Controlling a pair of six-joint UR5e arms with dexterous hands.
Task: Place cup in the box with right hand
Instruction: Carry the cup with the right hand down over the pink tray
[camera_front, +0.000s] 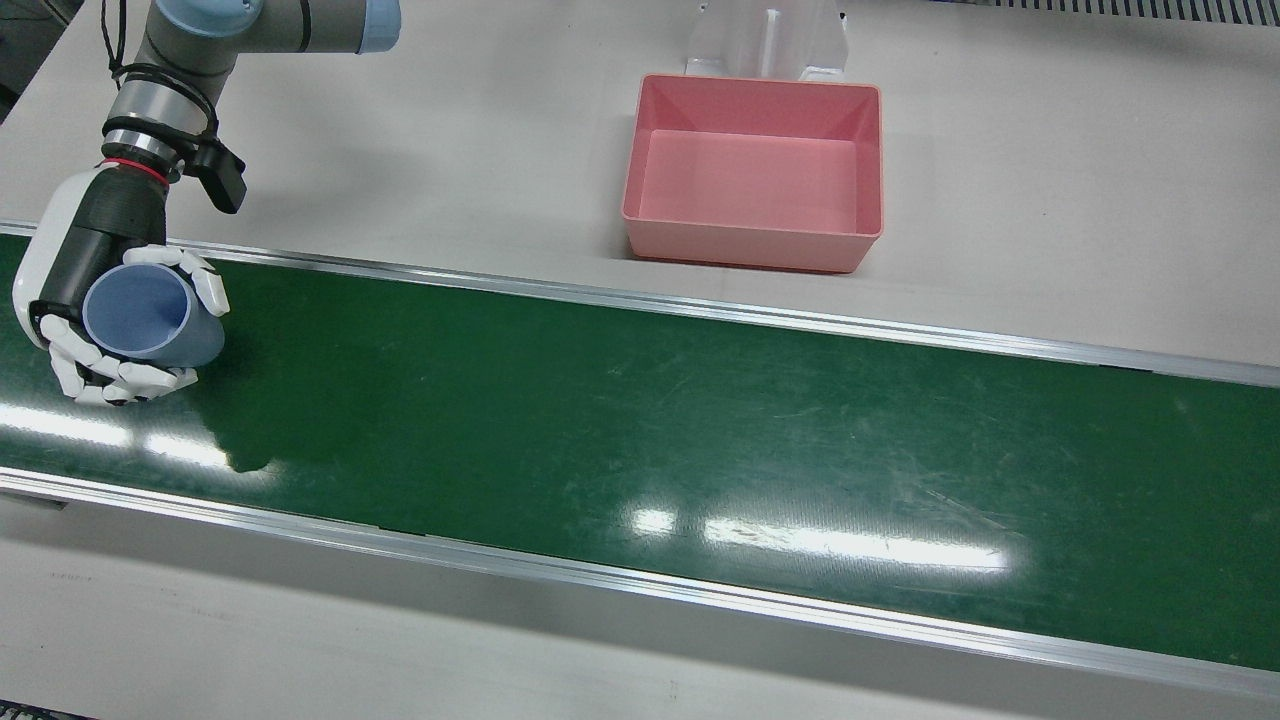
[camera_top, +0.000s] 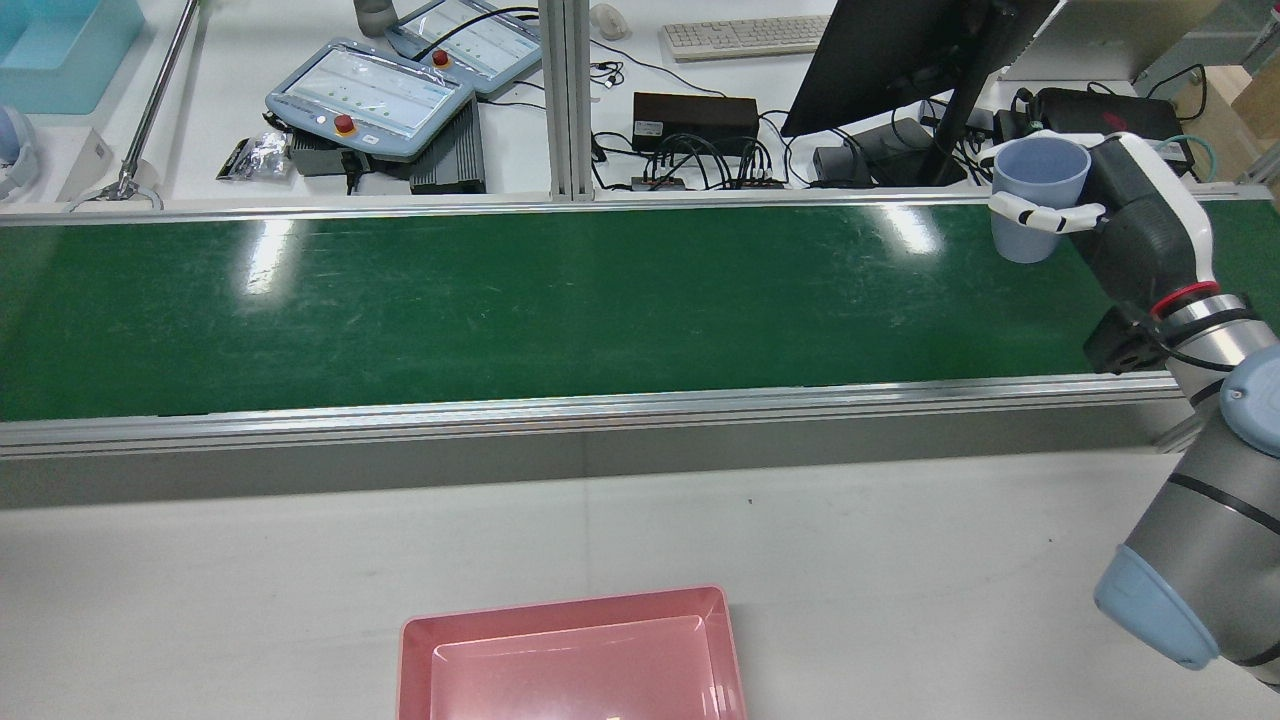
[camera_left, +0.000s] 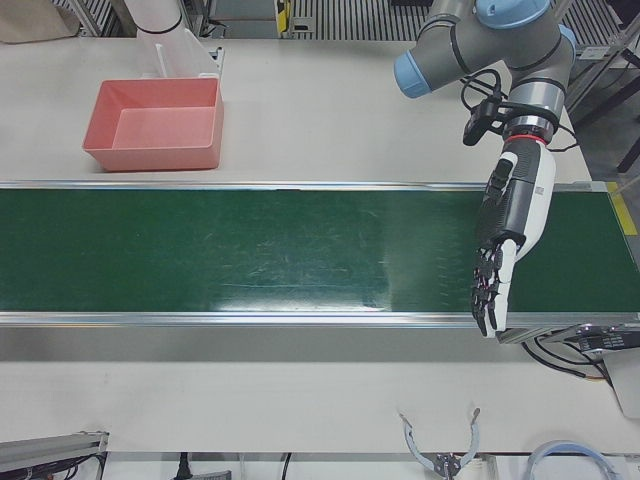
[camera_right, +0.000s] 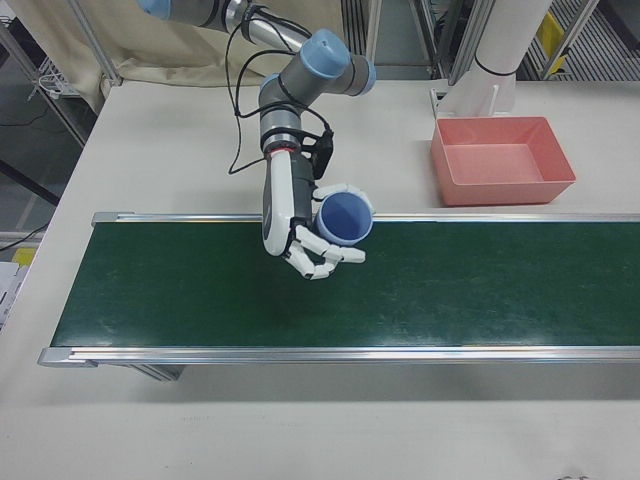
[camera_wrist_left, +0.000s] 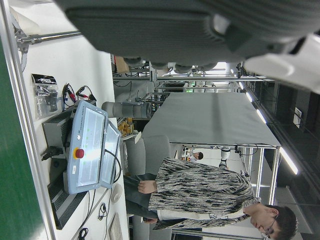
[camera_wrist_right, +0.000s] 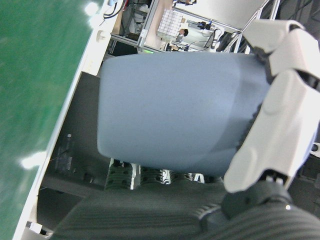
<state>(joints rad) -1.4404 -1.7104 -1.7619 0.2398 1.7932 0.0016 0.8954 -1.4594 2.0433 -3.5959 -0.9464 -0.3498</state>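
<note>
My right hand (camera_front: 80, 250) is shut on a light blue cup (camera_front: 145, 310) and holds it upright, mouth up, above the green conveyor belt (camera_front: 650, 400) near its end. The cup (camera_top: 1038, 195) and right hand (camera_top: 1140, 230) show at the rear view's right and in the right-front view, cup (camera_right: 345, 220) in hand (camera_right: 290, 215). The cup (camera_wrist_right: 170, 115) fills the right hand view, fingers (camera_wrist_right: 280, 115) wrapped around it. The empty pink box (camera_front: 750, 180) stands on the table beside the belt, far from the cup. My left hand (camera_left: 510, 230) is open and empty over the belt's other end.
A white pedestal (camera_front: 765, 40) stands right behind the box. Beyond the belt in the rear view are teach pendants (camera_top: 370, 100), a monitor (camera_top: 900, 50) and cables. Aluminium rails (camera_front: 640, 300) edge the belt.
</note>
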